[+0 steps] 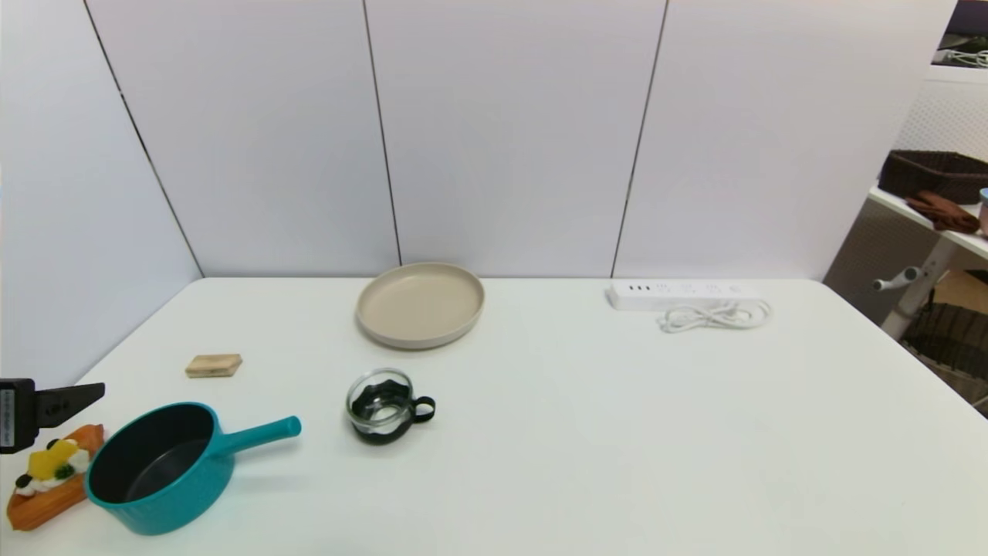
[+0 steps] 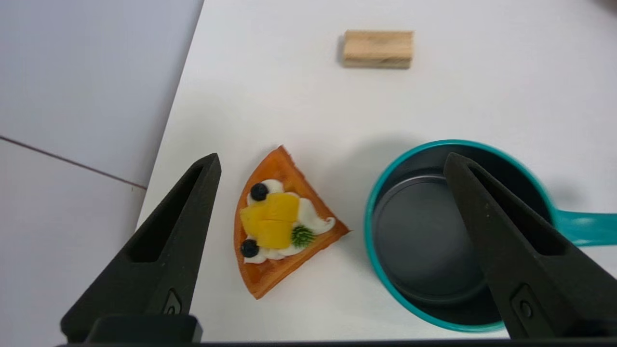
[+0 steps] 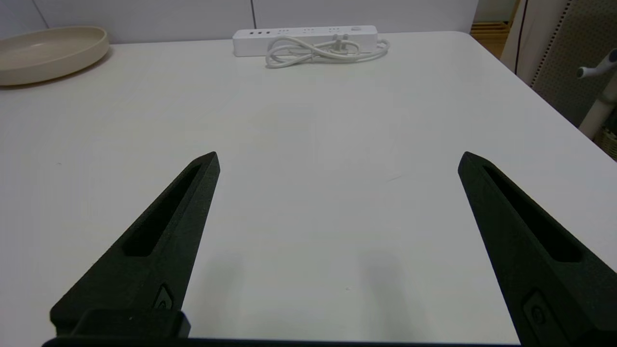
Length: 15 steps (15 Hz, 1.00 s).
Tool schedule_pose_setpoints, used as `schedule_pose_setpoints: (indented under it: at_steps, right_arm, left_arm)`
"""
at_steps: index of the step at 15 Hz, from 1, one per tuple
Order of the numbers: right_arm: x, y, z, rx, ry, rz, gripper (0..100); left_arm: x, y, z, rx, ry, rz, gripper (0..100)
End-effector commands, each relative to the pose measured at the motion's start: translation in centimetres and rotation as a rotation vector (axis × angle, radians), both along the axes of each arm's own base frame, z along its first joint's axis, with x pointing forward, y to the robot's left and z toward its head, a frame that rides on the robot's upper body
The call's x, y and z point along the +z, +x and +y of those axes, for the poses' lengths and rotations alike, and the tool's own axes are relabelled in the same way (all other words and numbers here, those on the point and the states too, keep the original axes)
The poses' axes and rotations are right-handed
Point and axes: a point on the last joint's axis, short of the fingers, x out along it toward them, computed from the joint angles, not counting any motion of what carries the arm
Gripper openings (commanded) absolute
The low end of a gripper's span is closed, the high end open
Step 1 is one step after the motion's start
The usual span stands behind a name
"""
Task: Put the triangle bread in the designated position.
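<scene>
Triangle bread, an orange-brown waffle wedge with white cream, yellow fruit and dark berries, lies flat at the near left edge of the white table. Just beside it stands a teal saucepan with a dark inside; a round beige plate sits far back, a glass cup with black holder mid-table, a tan wooden block nearby. Left gripper hovers above the bread, spread wide, holding nothing. Right gripper is low over bare table, also wide apart, empty
</scene>
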Motion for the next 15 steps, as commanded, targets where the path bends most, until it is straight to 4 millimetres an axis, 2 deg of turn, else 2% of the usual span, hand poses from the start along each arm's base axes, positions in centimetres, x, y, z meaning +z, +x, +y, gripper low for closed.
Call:
schedule_pose_setpoints:
  at_steps: [1,4,7,10,11,15]
  right_arm:
    - [0.0,0.0,0.0,0.0,0.0,0.0,100]
    - [0.0,0.0,0.0,0.0,0.0,-0.002,100]
    - [0.0,0.0,0.0,-0.001,0.0,0.0,100]
    - [0.0,0.0,0.0,0.0,0.0,-0.002,100]
    - [0.0,0.0,0.0,-0.001,0.0,0.001,100]
    - [0.0,0.0,0.0,0.0,0.0,0.001,100]
  left_arm:
    - [1.8,-8.1,-5.2,-0.255,0.039,-0.316,100]
    - [-1.1,-13.0,-6.0,-0.361,0.043,-0.448,100]
    - [-6.1,-16.2,-5.8,-0.309,0.06,-0.533,100]
    - [-11.3,-17.0,-5.8,-0.285,0.03,-0.567,100]
    - [-12.3,-16.7,-5.7,-0.236,0.029,-0.547,100]
    - [-12.4,-16.6,-5.6,-0.211,0.012,-0.539,100]
